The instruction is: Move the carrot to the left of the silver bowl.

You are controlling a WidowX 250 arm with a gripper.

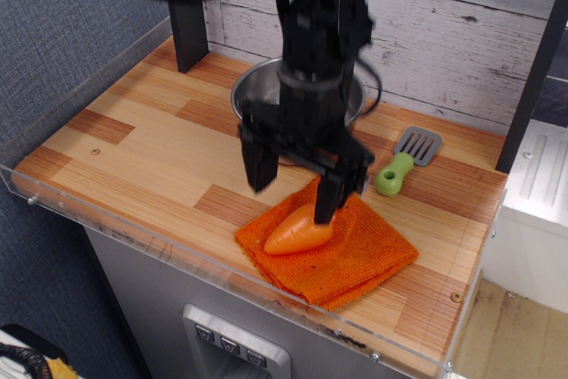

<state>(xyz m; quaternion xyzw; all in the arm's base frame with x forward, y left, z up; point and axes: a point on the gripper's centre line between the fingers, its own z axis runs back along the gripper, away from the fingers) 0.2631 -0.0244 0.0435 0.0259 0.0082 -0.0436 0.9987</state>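
The small glossy orange carrot lies on a folded orange knitted cloth near the table's front edge. The silver bowl stands behind it, mostly hidden by the arm. My black gripper is open and hangs just above the carrot, with one finger to its left and the other finger over its thick end. The jaws hold nothing.
A grey spatula with a green handle lies to the right of the bowl. A black post stands at the back left. A clear acrylic lip runs along the front and right edges of the wooden table.
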